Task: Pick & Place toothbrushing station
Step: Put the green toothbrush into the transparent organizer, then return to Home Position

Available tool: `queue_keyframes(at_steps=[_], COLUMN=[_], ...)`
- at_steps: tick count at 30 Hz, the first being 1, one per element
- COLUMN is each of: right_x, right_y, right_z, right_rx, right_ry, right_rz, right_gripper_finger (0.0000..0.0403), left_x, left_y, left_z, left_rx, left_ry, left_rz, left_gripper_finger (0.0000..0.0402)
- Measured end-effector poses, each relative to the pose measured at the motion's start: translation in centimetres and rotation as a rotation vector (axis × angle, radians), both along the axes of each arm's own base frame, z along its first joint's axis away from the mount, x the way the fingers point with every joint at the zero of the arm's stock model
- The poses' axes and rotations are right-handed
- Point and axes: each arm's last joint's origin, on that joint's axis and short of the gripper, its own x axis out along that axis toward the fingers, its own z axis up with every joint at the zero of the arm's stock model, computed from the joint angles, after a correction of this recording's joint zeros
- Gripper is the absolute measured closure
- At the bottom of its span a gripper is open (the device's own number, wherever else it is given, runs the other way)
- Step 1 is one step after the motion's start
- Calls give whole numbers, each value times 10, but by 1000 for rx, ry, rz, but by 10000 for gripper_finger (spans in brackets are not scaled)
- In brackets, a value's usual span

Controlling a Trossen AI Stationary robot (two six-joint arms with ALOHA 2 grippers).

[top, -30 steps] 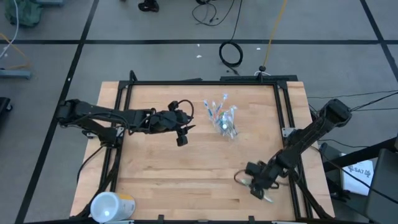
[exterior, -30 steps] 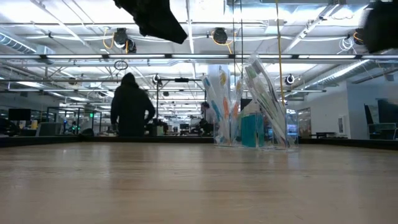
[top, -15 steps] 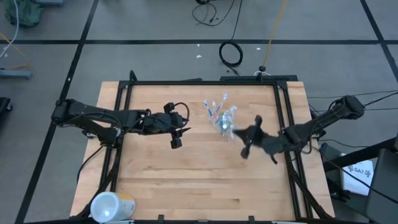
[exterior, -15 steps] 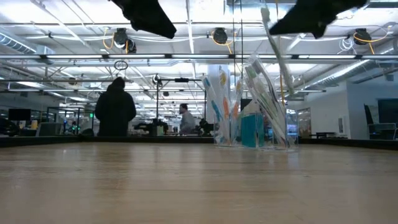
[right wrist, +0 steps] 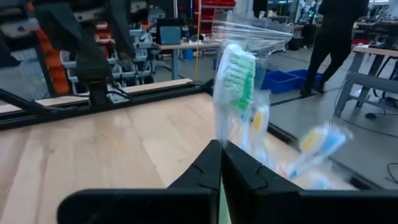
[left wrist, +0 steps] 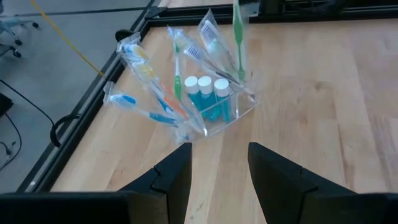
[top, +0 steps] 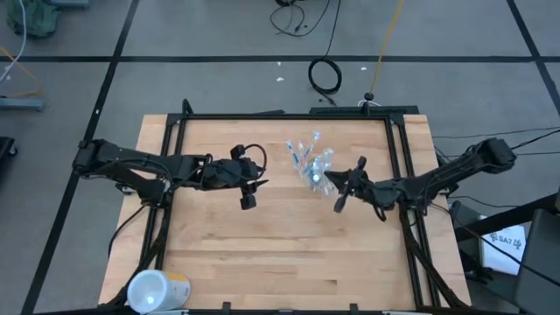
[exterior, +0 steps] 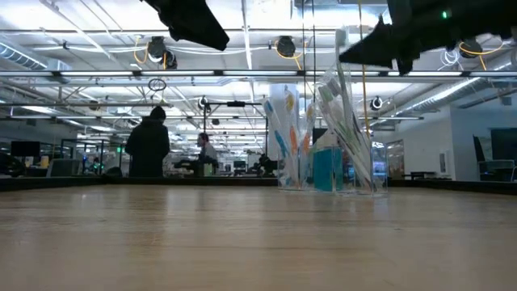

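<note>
Right gripper (top: 343, 194): jaws closed on a green toothbrush (right wrist: 235, 76) in a clear wrapper; in the right wrist view the bristle head stands up just beyond the closed fingers (right wrist: 208, 167). High view puts these jaws just beside the clear plastic cup (top: 320, 178), on its right-arm side. Low view shows the gripper raised off the counter (exterior: 242, 242), above the cup (exterior: 327, 137).

Cup (left wrist: 214, 106): upright on the counter, holding wrapped toothbrushes (left wrist: 146, 87) fanned outward, with blue and orange handles visible, and small blue bottles with white caps standing side by side inside. A green toothbrush (left wrist: 237, 37) rises above the cup's far side in the left wrist view.

Left gripper (top: 248, 193): jaws partly open, nothing between the fingers (left wrist: 173, 174). The cup lies ahead of these jaws, near but not touching. In the low view the gripper (exterior: 187, 20) is held high over the counter.

White and yellow cylinder (top: 157, 290): at the counter's near edge, well apart from both sets of jaws.

Room beyond the counter: a person in dark clothing (exterior: 149, 145) stands far off.
</note>
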Motion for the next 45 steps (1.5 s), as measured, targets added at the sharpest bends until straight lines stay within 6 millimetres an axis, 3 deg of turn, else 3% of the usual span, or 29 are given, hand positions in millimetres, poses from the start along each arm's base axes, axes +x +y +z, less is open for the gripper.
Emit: queue_keyframes(at_steps=[9, 23, 28, 35, 42, 45], right_x=[-24, -23, -24, -30, -52, -65], right_y=[-8, -7, -5, -3, -7, -7], right_z=[-52, -72, -71, -55, -26, -17], right_rx=[-19, 64, 44, -17, -141, -151], right_ry=[3, 110, 124, 75, -12, -47], right_rz=[-2, 79, 115, 195, 239, 418], right_gripper_finger=[403, 401, 376, 315, 289, 287], left_x=[0, 0, -1, -39, -101, -122], left_y=[0, 0, -2, -4, -8, -8], left_z=[0, 0, 1, 27, 66, 65], left_rx=[-1, 28, -13, -81, -70, -54], left_ry=[-4, 6, -4, -40, -182, -235], left_rz=[-1, -20, -10, -74, -185, -223], left_gripper_finger=[238, 238, 238, 238, 238, 238])
